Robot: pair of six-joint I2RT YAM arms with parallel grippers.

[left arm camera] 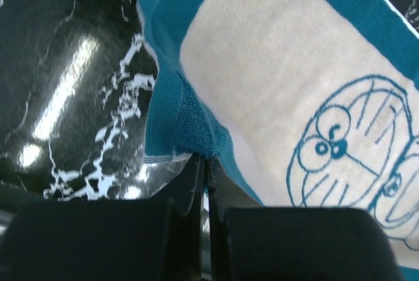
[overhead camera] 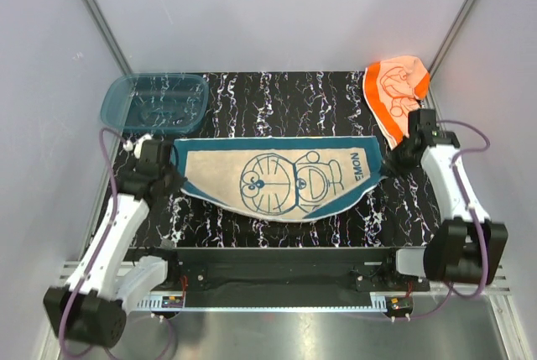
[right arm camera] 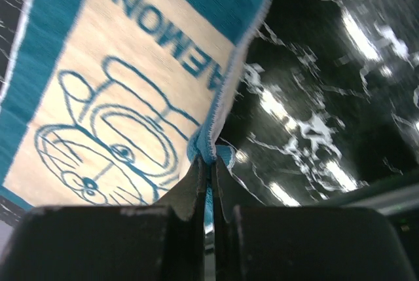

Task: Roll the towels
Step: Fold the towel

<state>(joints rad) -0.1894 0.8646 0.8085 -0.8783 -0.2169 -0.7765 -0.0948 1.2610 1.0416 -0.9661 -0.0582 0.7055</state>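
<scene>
1. Well, nearest the bases, the left gripper (left arm camera: 205, 163) is clamped tight on the left corner of the teal towel (overhead camera: 277, 180).
2. Opposite, the right gripper (right arm camera: 209, 160) is pinched shut on the right corner, beside the lettering.
3. Between them the teal towel stretches across the middle of the table (overhead camera: 277, 91), cream face and cartoon up. Its far edge is straight and its near edge bows toward the bases.
4. Further back, the tub (overhead camera: 153, 101) sits at the far left corner, just beyond the left gripper.
5. Farthest right, the orange towel (overhead camera: 396, 87) lies crumpled at the far corner, just behind the right gripper.
</scene>
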